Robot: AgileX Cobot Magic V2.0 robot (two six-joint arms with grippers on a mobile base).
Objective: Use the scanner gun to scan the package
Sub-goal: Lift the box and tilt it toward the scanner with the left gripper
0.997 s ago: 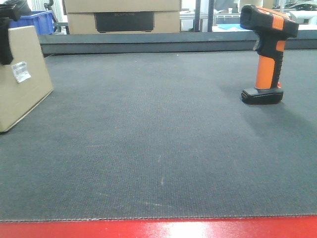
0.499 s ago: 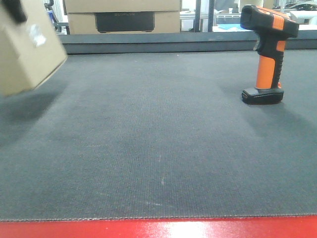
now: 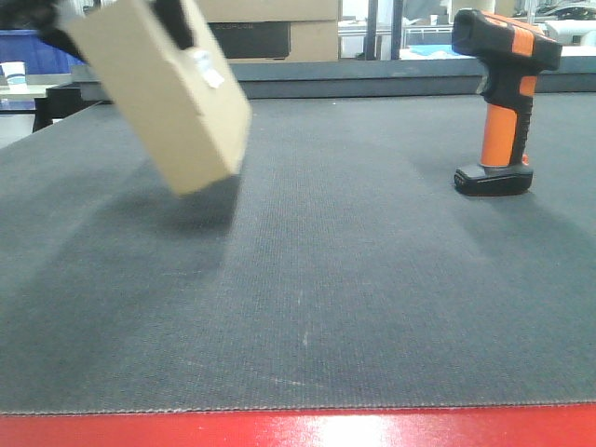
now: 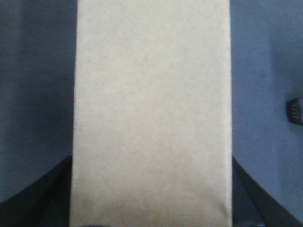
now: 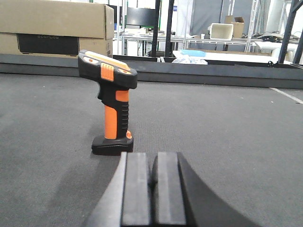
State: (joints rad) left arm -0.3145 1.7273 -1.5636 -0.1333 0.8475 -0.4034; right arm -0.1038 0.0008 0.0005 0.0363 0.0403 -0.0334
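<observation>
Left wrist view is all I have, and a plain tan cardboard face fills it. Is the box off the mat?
Observer: Yes. The plain tan cardboard package hangs tilted above the dark grey mat, with its shadow below it.
Operator: Where is the label?
Observer: The small white barcode label shows in the front view near the package's upper end, just below a black finger of the left gripper.
Operator: And the scanner?
Observer: The black-and-orange pistol-shaped scanner gun stands upright on its flat base. The right gripper is shut and short of it.
</observation>
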